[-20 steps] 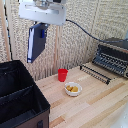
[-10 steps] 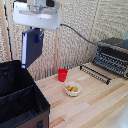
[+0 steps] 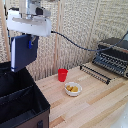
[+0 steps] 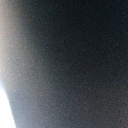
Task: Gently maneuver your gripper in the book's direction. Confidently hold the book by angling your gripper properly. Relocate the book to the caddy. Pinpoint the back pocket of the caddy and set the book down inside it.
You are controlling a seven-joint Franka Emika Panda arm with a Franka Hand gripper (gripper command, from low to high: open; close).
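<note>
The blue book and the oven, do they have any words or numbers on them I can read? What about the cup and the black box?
No words, numbers or signs can be read anywhere.
book, held up by the gripper: plain dark cover, no text seen.
toaster oven: too blurred to show any label.
red cup: plain.
caddy: plain black.
Wrist view: only a dark blur, nothing to read.

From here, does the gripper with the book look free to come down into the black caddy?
Probably yes. The white boxy gripper holds the flat navy-blue book above the open black fabric caddy, and nothing shows between them. Which pocket lies beneath is unclear.
</note>
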